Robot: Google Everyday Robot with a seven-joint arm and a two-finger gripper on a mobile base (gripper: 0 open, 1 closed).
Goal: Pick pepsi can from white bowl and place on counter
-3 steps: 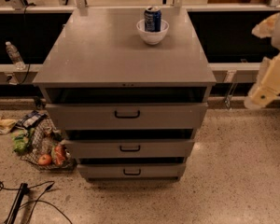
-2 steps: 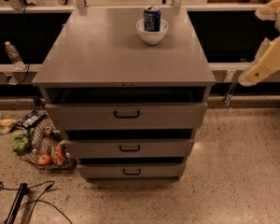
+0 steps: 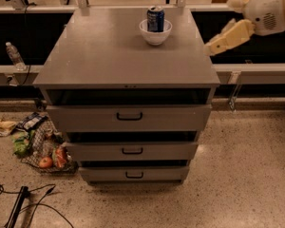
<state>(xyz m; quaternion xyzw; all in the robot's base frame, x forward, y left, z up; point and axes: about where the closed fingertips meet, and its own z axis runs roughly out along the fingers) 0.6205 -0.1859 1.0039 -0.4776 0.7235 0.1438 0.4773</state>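
Standing in the bowl: the pepsi can (image 3: 156,19), upright, dark blue with a silver top, its lower part hidden by the bowl's rim.
White bowl: the white bowl (image 3: 155,37) rests on the counter (image 3: 114,56), near the far edge and a little right of the middle.
Counter: flat grey top of a cabinet, seen from the front and above.
Gripper: the gripper (image 3: 212,47) hangs at the right of the view, just beyond the counter's right edge and level with its back half.
Arm: the cream arm (image 3: 270,8) enters from the upper right corner, and its end piece slants down and to the left toward the counter's side.
Gripper state: it is fully open; the can is not in its hold.
Can relative to gripper: the can lies to the gripper's left and somewhat farther back, well apart from it, with bare counter top between the two and no contact.
Drawers: three grey drawers (image 3: 129,118) with black handles sit stacked under the top, a dark gap above each front.
Water bottle: a clear plastic water bottle (image 3: 14,56) stands on a ledge left of the cabinet.
Floor: speckled floor (image 3: 247,175); a mesh bag of produce (image 3: 45,151) lies beside the cabinet's lower left, with black cables (image 3: 19,208) in the bottom left corner.
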